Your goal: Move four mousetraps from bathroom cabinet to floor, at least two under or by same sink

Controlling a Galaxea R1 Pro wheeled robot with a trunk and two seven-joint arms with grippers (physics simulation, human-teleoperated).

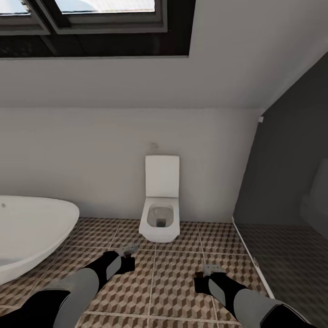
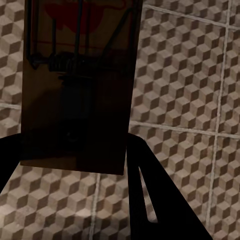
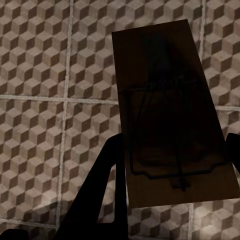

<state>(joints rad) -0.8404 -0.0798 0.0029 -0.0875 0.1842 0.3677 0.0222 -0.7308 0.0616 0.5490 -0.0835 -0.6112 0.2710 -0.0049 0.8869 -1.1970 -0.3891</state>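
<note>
Brown cube-pattern bathroom floor (image 1: 173, 273) lies below both arms; left gripper (image 1: 126, 255) jaws pinch one mousetrap (image 2: 75, 85), right gripper (image 1: 210, 273) jaws pinch another mousetrap (image 3: 172, 115); carrying step, judging; next, find the sink and lower them beside it.

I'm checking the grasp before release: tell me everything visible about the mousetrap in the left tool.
The mousetrap is a flat rectangular board, dark brown and wood-like, with a red printed mark near its far end. Thin dark wire forms a frame and coiled spring across that far half. It is held above the cube-pattern bathroom floor, its near end between the dark fingers of the left tool, which is shut on it. In the head view it is mostly hidden by the tool.
</note>
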